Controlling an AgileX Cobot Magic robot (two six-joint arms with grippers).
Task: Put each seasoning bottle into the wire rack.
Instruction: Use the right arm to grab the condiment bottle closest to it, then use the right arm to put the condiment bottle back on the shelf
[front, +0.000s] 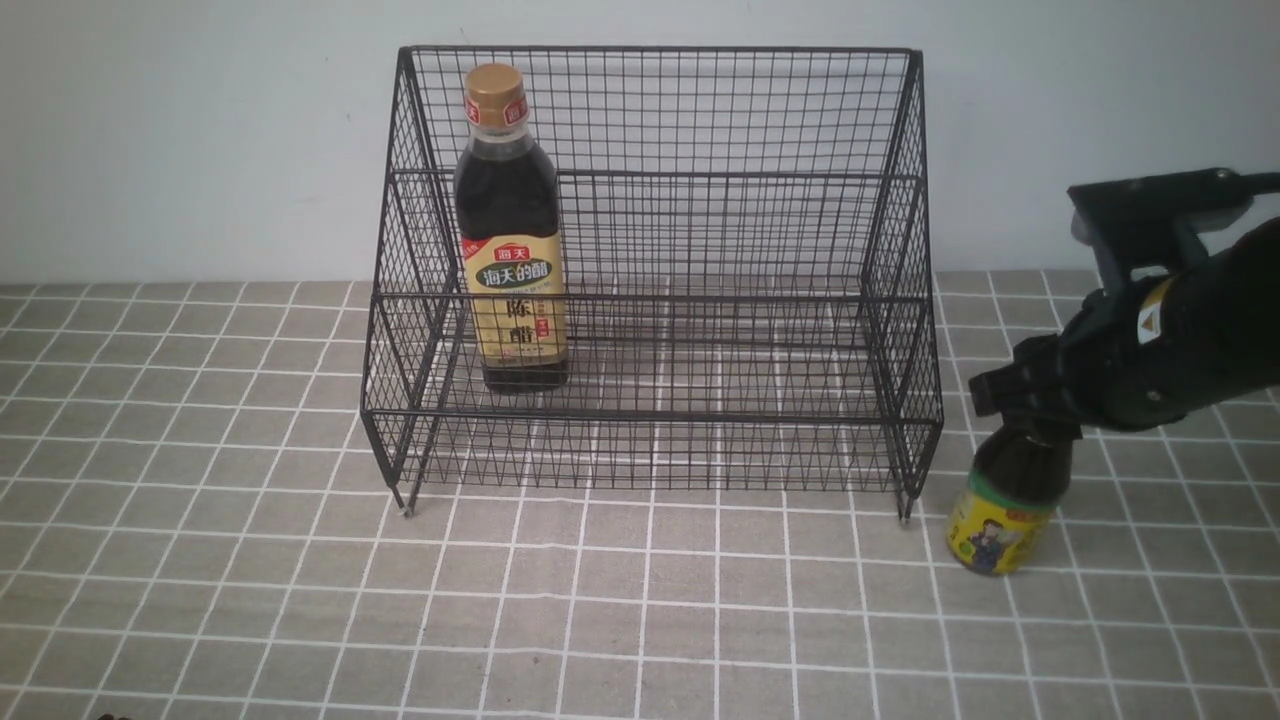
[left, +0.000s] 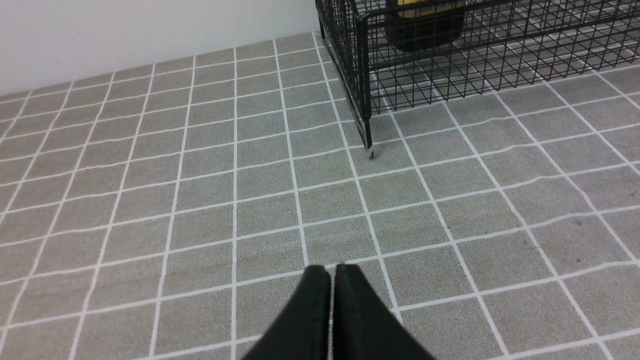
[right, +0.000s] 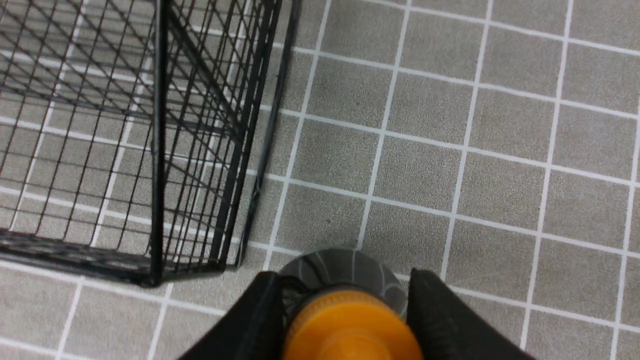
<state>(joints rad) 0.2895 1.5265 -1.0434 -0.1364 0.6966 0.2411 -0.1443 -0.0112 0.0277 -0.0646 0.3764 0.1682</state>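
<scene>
Right gripper (right: 348, 282) clamps one short bottle (front: 1003, 512), one tall bottle (front: 511, 240) racked, left gripper (left: 331, 274) closed

We see the black wire rack (front: 900, 300) standing on small feet at the worktop's far edge. The tall bottle (front: 512, 290), with a gold cap and tan label, stands upright at the left end of its lower tier. The short bottle (front: 1000, 520), with an orange cap and yellow-green label, stands on the worktop just beside the rack's front right foot, leaning slightly.
</scene>
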